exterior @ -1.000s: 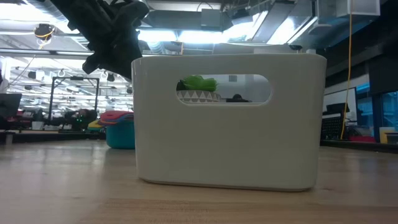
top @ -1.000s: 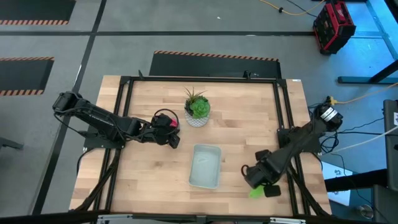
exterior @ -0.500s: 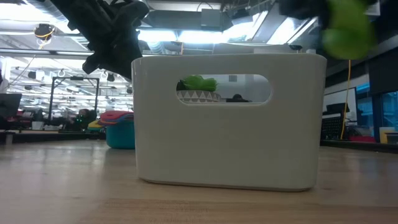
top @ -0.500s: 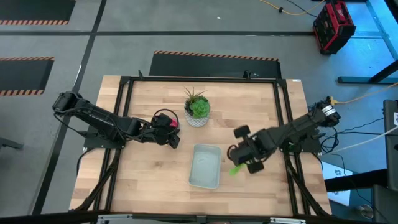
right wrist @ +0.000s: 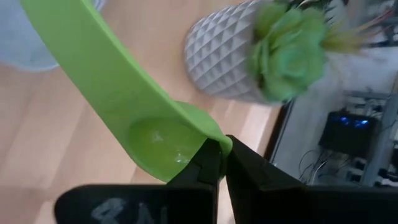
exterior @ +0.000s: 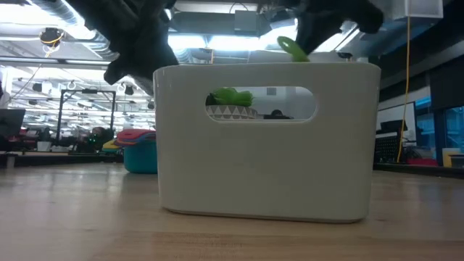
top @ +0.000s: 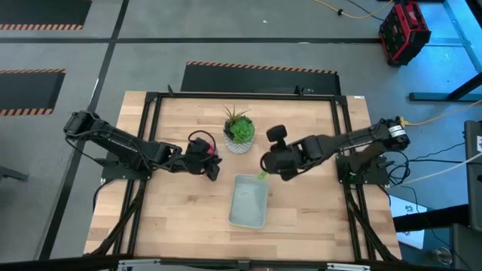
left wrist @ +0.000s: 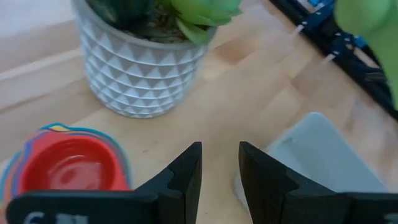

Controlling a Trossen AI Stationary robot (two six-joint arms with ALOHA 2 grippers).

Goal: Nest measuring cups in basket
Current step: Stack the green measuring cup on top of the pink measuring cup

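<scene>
My right gripper [top: 266, 168] is shut on a green measuring cup [right wrist: 149, 134] above the far right corner of the pale basket [top: 248, 202]. In the low view the cup [exterior: 293, 48] shows just over the basket's rim [exterior: 268, 69]. A stack of nested measuring cups, red on top [left wrist: 62, 171], rests on the table [exterior: 138, 151] left of the basket. My left gripper [left wrist: 221, 168] hovers beside that stack, open by a narrow gap with nothing between its fingers. My right gripper pinches the green cup at the edge of its bowl end [right wrist: 214, 142] between its two fingers. The fingers slant down from the table's right side. The cup is lifted clear, and its long flat handle [right wrist: 81, 56] sticks out beyond the fingertips.
A white patterned pot with a green plant [top: 239, 135] stands on the table just beyond the basket, between the two grippers. Bare wood lies near the front edge [top: 181, 218]. A black frame rail [top: 346, 150] runs along the table's right side.
My right gripper has carried the green cup from the table's near right corner up and toward the left and far side, turning as it went. It now stands over the basket's far right corner.
</scene>
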